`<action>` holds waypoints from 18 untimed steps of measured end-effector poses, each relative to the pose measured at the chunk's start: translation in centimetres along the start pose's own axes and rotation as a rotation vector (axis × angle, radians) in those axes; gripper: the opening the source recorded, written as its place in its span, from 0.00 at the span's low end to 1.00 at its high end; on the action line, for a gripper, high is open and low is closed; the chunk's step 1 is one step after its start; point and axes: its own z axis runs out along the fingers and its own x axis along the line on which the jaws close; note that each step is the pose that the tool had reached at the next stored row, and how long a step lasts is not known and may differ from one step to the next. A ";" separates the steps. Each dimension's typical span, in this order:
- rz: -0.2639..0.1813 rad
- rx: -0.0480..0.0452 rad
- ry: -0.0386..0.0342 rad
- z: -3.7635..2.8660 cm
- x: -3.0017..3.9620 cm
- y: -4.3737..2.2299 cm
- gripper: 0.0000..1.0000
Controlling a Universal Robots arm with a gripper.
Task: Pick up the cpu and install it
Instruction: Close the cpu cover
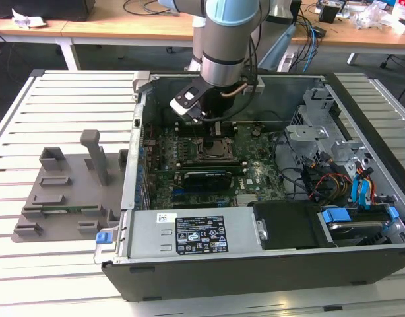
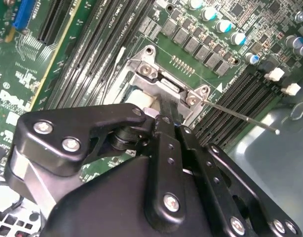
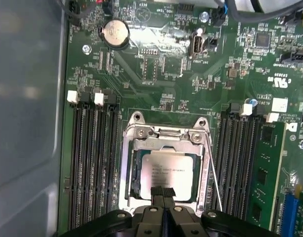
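Above the socket (image 3: 164, 136) — closed claw (image 3: 163, 191) at the cpu (image 3: 169, 170) edge, memory slots (image 3: 92, 163) on both sides

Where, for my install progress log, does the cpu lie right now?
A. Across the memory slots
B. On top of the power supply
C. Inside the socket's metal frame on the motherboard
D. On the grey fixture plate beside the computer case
C: in the first wrist view the cpu lies flat inside the socket's metal frame on the motherboard, with the gripper at its edge.
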 end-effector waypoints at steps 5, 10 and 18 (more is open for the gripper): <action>0.000 0.0000 0.0001 -0.37 -0.09 1.05 0.11; 0.000 0.0000 0.0001 -1.54 -0.12 1.05 0.11; 0.000 0.0001 0.0000 -2.42 -0.14 1.00 0.11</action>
